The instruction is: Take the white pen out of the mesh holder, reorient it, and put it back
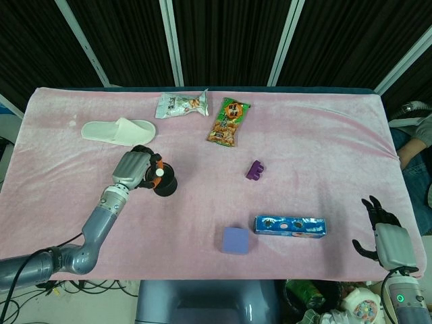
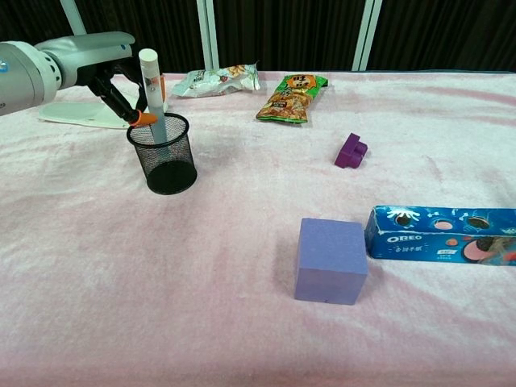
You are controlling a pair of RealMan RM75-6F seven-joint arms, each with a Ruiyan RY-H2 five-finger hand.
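Observation:
The black mesh holder (image 2: 168,155) stands on the pink cloth at the left; in the head view the mesh holder (image 1: 166,183) sits left of centre. The white pen (image 2: 151,90) stands nearly upright with its lower part inside the holder. My left hand (image 2: 121,76) pinches the pen's upper shaft with orange-tipped fingers just above the rim; the head view shows the same left hand (image 1: 138,169) beside the holder and the pen (image 1: 159,172) end-on. My right hand (image 1: 386,235) hovers over the table's near right corner, fingers spread, holding nothing.
A white slipper (image 1: 119,131) lies behind the holder. Two snack packets (image 1: 229,121) lie at the back. A purple toy (image 1: 256,169), a purple cube (image 2: 330,260) and a blue Oreo box (image 2: 442,235) lie to the right.

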